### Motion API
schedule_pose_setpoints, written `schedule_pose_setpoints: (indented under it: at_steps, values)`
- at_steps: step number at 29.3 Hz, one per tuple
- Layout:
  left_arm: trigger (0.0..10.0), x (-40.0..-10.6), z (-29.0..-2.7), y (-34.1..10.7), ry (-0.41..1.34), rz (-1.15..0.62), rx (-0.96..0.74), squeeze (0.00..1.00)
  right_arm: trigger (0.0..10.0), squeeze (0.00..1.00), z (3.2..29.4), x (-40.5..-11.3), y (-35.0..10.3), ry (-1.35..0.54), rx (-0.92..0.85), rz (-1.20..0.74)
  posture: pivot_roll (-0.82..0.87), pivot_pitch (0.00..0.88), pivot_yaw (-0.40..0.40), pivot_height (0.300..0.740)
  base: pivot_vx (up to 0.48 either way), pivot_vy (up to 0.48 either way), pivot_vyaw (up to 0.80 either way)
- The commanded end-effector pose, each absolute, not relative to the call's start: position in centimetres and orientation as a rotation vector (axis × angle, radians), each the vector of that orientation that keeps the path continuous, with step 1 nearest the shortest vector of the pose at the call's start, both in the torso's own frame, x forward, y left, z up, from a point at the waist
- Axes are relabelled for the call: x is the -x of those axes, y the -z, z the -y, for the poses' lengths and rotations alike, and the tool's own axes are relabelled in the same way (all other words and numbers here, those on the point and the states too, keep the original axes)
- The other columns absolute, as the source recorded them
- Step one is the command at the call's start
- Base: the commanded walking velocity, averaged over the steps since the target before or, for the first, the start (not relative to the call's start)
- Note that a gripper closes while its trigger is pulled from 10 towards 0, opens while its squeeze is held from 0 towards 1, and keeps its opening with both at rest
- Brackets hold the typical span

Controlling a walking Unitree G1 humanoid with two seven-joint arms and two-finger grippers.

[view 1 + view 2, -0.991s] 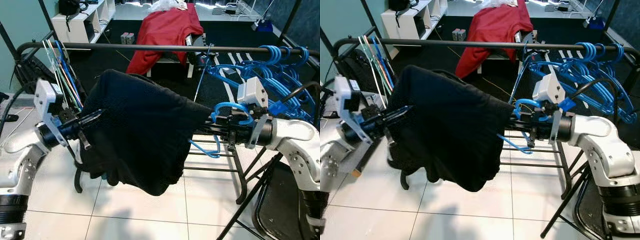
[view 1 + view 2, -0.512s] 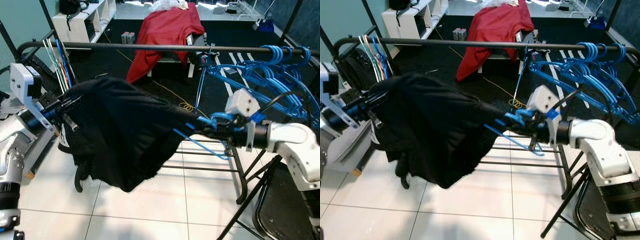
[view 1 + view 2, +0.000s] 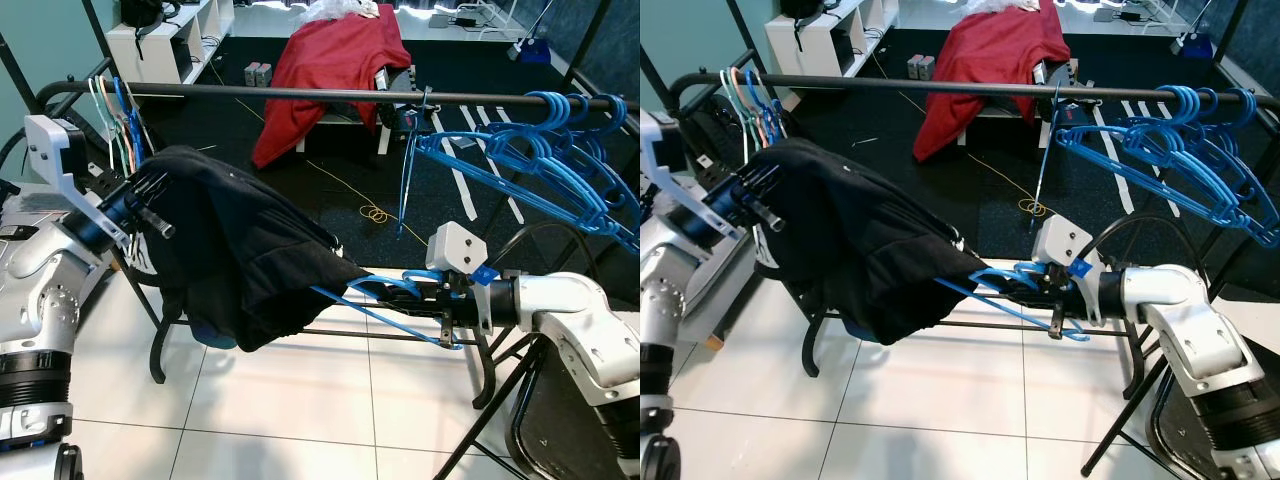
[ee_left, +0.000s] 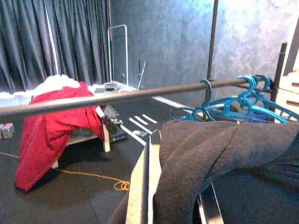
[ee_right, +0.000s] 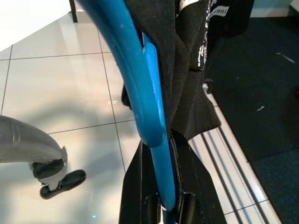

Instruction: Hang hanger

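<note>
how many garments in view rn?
2. A black garment draped between the left gripper and the blue hanger that the right gripper holds, and a red garment draped over furniture behind the rail. Others may be hidden.

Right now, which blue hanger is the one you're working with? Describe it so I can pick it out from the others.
Find the long dark rail across the scene, then drop below it to the right gripper. The blue hanger it grips is on edge, pushed into the black garment that the left gripper holds up. Unlike the bunch of blue hangers at the rail's right end, it hangs from nothing.
</note>
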State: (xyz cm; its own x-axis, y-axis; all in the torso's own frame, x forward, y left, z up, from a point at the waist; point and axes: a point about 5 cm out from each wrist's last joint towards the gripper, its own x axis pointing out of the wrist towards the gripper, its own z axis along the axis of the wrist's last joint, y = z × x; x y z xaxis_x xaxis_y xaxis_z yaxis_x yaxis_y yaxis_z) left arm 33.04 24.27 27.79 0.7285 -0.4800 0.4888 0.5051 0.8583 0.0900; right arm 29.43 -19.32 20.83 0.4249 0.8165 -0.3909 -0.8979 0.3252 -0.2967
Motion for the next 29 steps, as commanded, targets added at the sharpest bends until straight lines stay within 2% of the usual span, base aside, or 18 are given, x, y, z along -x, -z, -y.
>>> schedule_pose_setpoints:
  at_steps: [1, 3, 6, 9, 12, 15, 29]
  values:
    - [0.0, -31.7, -28.9, -31.0, 0.276, 0.711, 0.113, 0.00, 0.0, 0.00, 22.2, -28.7, -17.1, -1.063, 0.539, -0.451, -0.11, 0.133, 0.009, 0.740, 0.000, 0.000, 0.00]
    - [0.0, -31.8, -29.7, -31.6, 0.224, 0.730, 0.139, 0.00, 0.0, 0.00, 23.0, -28.3, -15.8, -1.057, 0.614, -0.534, -0.11, 0.133, 0.009, 0.740, 0.000, 0.000, 0.00]
    - [0.0, -31.8, -30.1, -32.2, 0.188, 0.739, 0.135, 0.00, 0.0, 0.00, 23.1, -27.9, -15.2, -1.074, 0.617, -0.567, -0.11, 0.133, 0.009, 0.740, 0.000, 0.000, 0.00]
    - [0.0, -32.2, -30.1, -32.1, 0.140, 0.700, 0.098, 0.00, 0.0, 0.00, 22.3, -29.8, -17.8, -0.982, 0.492, -0.337, -0.11, 0.133, 0.009, 0.740, 0.000, 0.000, 0.00]
    - [0.0, -33.0, -30.3, -30.7, 0.065, 0.604, 0.017, 0.00, 0.0, 0.00, 22.4, -30.7, -19.2, -0.929, 0.461, -0.262, -0.10, 0.139, 0.009, 0.740, 0.000, 0.000, 0.00]
    - [0.0, -33.3, -30.9, -30.0, -0.008, 0.556, -0.010, 0.00, 0.0, 0.00, 23.1, -30.7, -19.3, -0.905, 0.489, -0.276, -0.10, 0.138, 0.009, 0.740, 0.000, 0.000, 0.00]
    - [0.0, -33.0, -34.1, -28.7, -0.204, 0.476, -0.020, 0.00, 0.0, 0.00, 22.4, -28.1, -20.6, -1.113, 0.330, -0.210, -0.10, 0.148, 0.013, 0.740, 0.000, 0.000, 0.00]
